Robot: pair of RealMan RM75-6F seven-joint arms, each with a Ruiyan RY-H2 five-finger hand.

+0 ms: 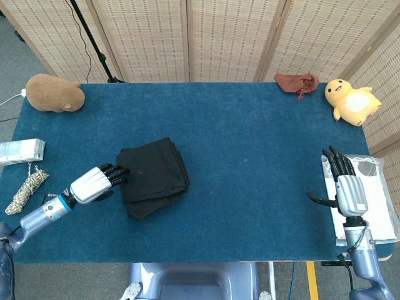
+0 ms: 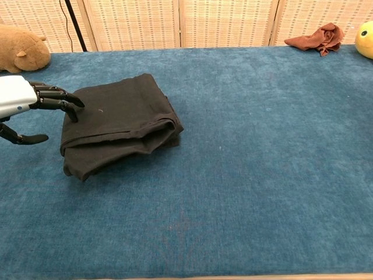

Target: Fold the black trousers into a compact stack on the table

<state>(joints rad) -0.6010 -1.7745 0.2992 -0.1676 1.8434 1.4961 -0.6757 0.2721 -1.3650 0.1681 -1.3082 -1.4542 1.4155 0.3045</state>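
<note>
We see the black trousers (image 1: 153,176) already lying as a folded bundle left of centre on the table (image 1: 250,187), so we would move the left hand (image 1: 94,183) in to take hold of the left edge; its fingers (image 2: 55,99) are slightly curled and apart, apparently just touching that edge. The bundle's long axis seems to run from near-left to far-right, folded edge facing right, while the right hand (image 1: 349,187) hovers spread and empty over the table's right edge.

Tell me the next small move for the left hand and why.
Probably move the left hand further in over the stack's left edge: the black trousers already lie as a compact folded stack, and its fingertips sit at the stack's edge, holding nothing.
</note>
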